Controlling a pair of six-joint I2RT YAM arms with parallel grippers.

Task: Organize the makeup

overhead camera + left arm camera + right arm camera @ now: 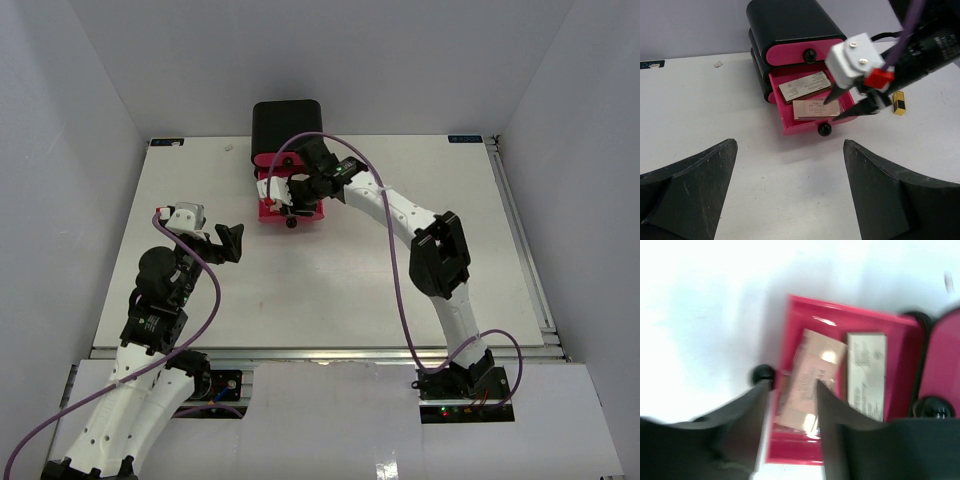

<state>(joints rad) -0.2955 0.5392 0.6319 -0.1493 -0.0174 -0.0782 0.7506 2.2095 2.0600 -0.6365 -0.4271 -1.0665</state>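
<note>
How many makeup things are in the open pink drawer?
2. A flat pale case lies at the drawer's back; a pinkish-brown case in front, nearer the knob. The right fingers cover part, so more may hide.

Blur in the right wrist view leaves the print on the eyeshadow palette and tan compact unreadable. The right gripper hides part of the palette's edge on one side of the jaw gap.

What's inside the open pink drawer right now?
Two flat cases lie side by side: a pinkish-brown case in front, a paler case behind. The right gripper hides part of the drawer's right side.
</note>
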